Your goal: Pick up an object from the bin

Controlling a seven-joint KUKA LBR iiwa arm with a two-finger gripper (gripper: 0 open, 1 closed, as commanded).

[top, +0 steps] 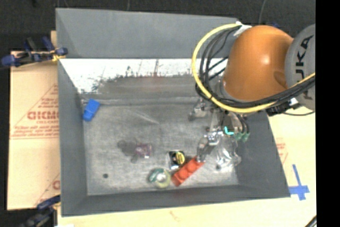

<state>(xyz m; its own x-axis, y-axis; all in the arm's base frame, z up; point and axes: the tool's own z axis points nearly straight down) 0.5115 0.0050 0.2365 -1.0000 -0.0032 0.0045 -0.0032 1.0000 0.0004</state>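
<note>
Low in the right front corner of the bin (71, 135), we see the end effector (215, 156) spread apart and empty, likely ready to straddle the red block (187, 171) just beside it. The front wall, a green ball (159, 177) and a black-and-yellow piece (176, 157) crowd that block. Open floor lies leftward.

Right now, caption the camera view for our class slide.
Gripper low in the grey metal bin beside a red plastic block; a small blue block lies far left.
</note>
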